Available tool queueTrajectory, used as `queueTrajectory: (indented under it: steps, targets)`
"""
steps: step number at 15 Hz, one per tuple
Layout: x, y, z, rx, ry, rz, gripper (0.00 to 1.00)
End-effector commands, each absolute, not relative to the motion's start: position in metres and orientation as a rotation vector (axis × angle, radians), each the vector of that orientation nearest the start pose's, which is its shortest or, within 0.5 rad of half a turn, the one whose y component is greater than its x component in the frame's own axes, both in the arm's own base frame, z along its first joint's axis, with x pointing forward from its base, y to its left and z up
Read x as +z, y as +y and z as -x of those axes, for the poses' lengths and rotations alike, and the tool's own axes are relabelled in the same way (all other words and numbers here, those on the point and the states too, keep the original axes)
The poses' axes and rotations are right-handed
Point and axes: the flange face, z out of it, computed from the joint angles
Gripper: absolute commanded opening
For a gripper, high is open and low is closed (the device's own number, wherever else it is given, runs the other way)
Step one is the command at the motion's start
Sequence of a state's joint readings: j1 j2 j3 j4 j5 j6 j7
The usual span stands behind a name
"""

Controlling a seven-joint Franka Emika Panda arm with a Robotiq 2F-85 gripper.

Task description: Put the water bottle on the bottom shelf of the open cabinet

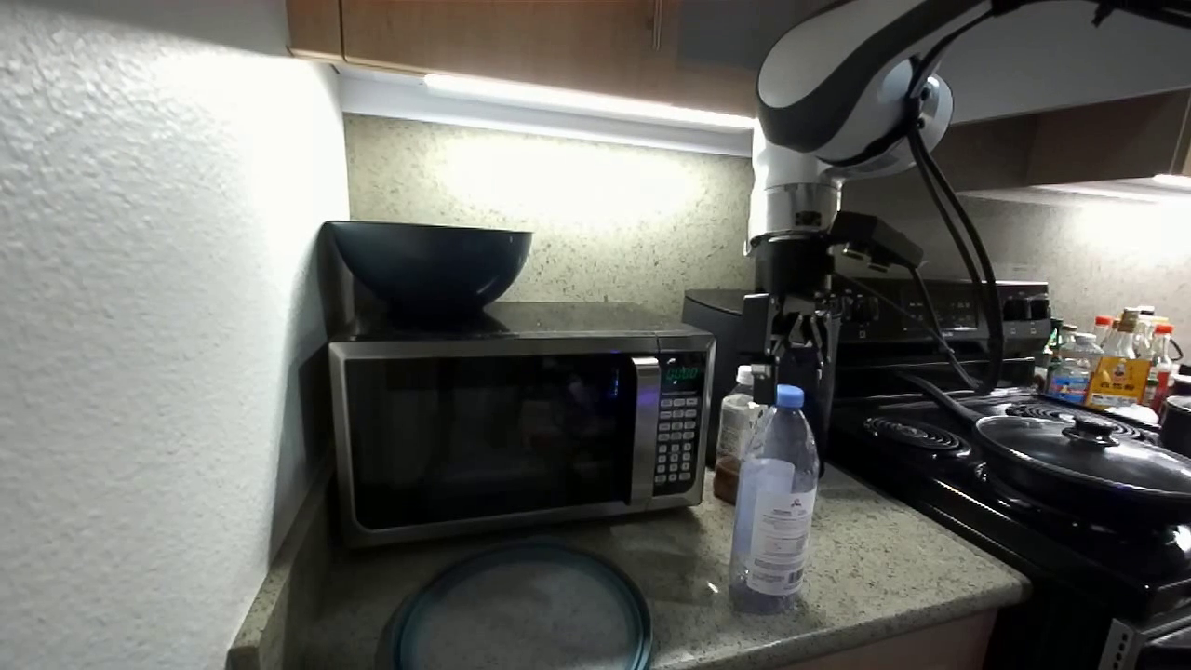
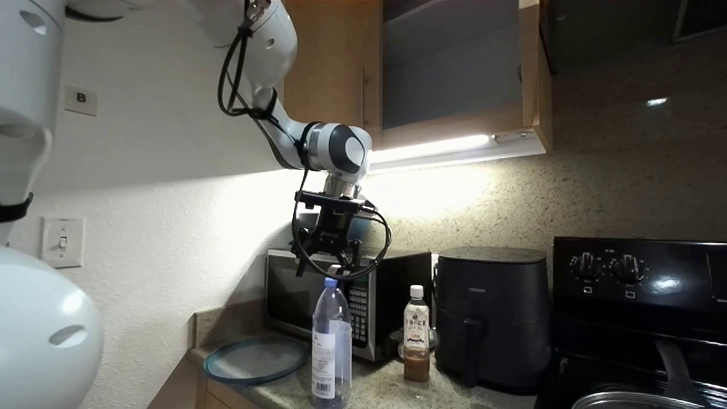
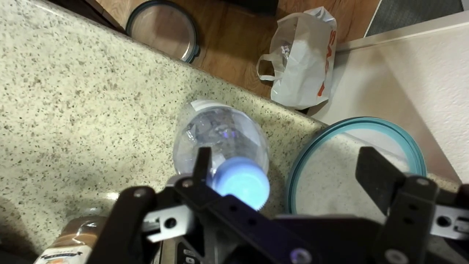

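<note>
Black two-fingered end effector (image 3: 285, 165) points down, fingers spread wide, nothing in its grip. Tall clear plastic water bottle (image 1: 777, 502) with a white label stands upright under it on the speckled stone worktop (image 3: 91, 110), near the front edge. In the wrist view its blue cap (image 3: 242, 183) shows between the fingers, far closer to one of them; cannot tell whether that finger touches it. Light wooden wall cabinet (image 2: 454, 129) above the end effector, to its right in an exterior view; grey section in the front, opening or panel, cannot tell which. Silver-and-black microwave (image 1: 493, 437) behind the end effector, to its left in an exterior view, dark glossy bowl (image 1: 433, 265) on top. Round clear lid (image 3: 329, 179) with teal rim on the worktop, below and left of the end effector in both exterior views. Shorter white-capped plastic bottle (image 2: 416, 332), brownish lower part, right of the end effector in an exterior view, upright beside a boxy black air fryer (image 2: 502, 312).
</note>
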State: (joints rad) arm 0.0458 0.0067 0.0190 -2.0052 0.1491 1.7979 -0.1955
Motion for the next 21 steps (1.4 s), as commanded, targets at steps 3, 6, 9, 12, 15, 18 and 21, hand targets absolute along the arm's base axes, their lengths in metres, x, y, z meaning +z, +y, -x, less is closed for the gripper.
queueTrajectory:
  steps: [3, 6, 9, 12, 15, 18, 21]
  targets:
    - [0.429, 0.039, -0.529, 0.299, -0.295, 2.963, 1.0]
    - [0.423, 0.033, -0.531, 0.301, -0.263, 2.971, 1.0]
    - [0.417, 0.031, -0.535, 0.307, -0.256, 2.969, 1.0]
    - [0.411, 0.029, -0.538, 0.316, -0.256, 2.972, 1.0]
    - [0.408, 0.026, -0.542, 0.318, -0.258, 2.979, 1.0]
    - [0.407, 0.021, -0.545, 0.31, -0.246, 3.002, 1.0]
    - [0.405, 0.016, -0.549, 0.307, -0.247, 3.02, 1.0]
